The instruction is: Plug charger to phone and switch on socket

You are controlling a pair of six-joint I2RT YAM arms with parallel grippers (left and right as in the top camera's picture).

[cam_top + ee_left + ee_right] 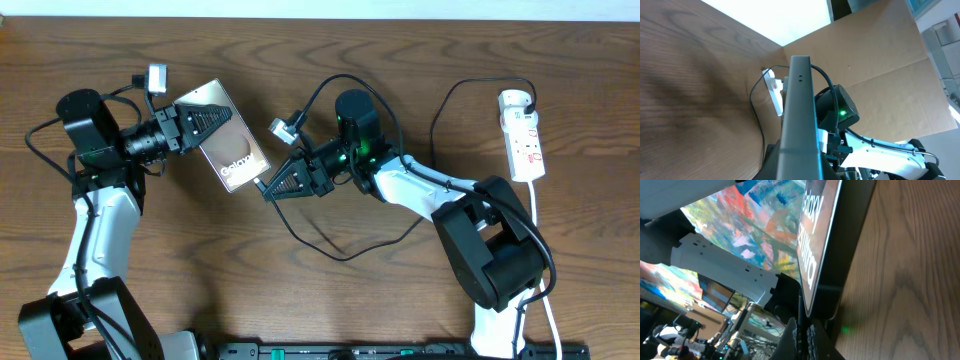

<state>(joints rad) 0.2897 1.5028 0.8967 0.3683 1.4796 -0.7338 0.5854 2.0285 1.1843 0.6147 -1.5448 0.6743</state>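
The phone, a dark glossy slab with white "Galaxy" lettering, is held tilted above the wooden table between my arms. My left gripper is shut on its upper end; the left wrist view shows the phone's edge running out from the jaws. My right gripper is shut on the charger's connector tip, right at the phone's lower edge. The thin black charger cable loops across the table to a black plug in the white socket strip at the far right.
The socket's white cord runs down the right side past the right arm's base. The left arm's base is at the lower left. The socket also shows small in the left wrist view.
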